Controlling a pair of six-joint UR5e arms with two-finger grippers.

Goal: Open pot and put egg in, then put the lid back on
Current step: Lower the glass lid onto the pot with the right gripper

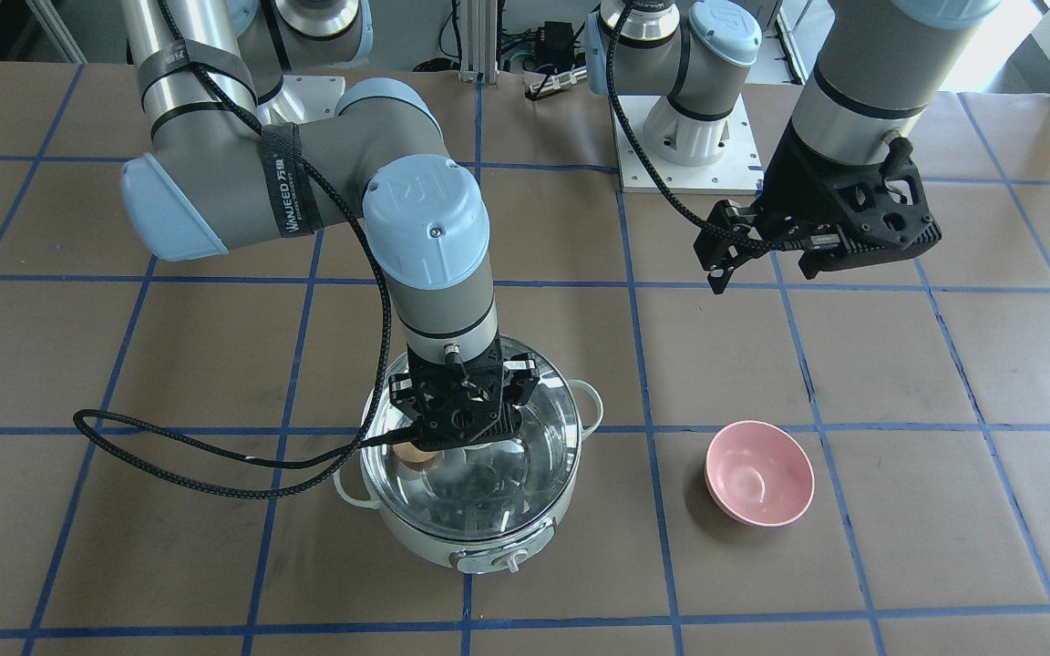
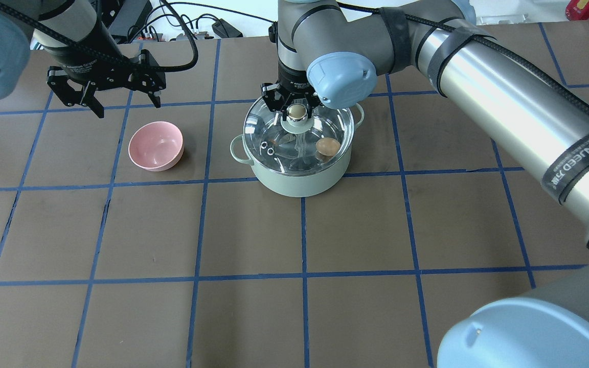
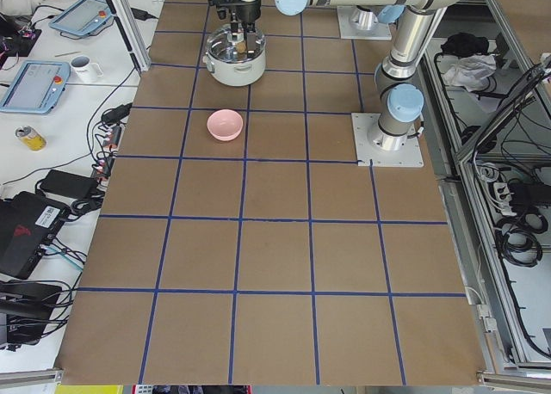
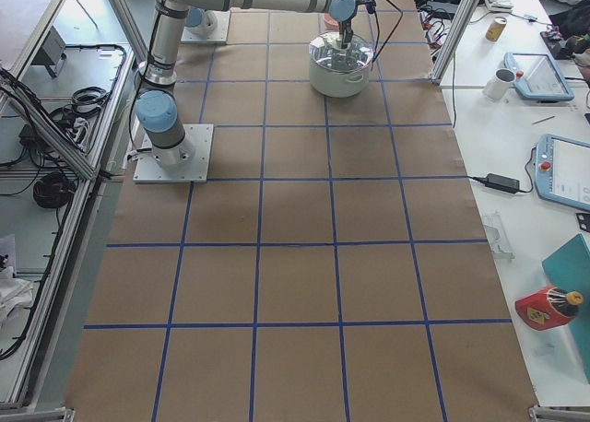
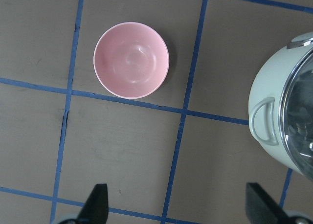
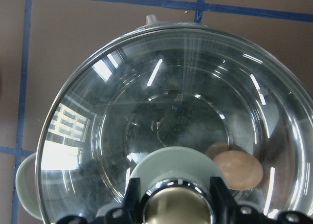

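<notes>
The mint-green pot (image 2: pixel 299 181) stands on the table with the glass lid (image 2: pixel 274 138) seated on its rim. The tan egg (image 2: pixel 327 147) lies inside on the steel bottom and shows through the glass, also in the right wrist view (image 6: pixel 238 169). My right gripper (image 2: pixel 298 110) is straight above the pot, its fingers against both sides of the lid's beige-topped knob (image 6: pixel 176 204). My left gripper (image 2: pixel 126 102) is open and empty, held above the table behind the pink bowl; its fingertips (image 5: pixel 98 204) frame bare table.
A pink bowl (image 2: pixel 155 145) stands empty to the left of the pot, also in the left wrist view (image 5: pixel 131 59). The pot's loop handle (image 5: pixel 264 121) faces it. A black cable (image 1: pixel 169 456) from the right arm loops over the table beside the pot.
</notes>
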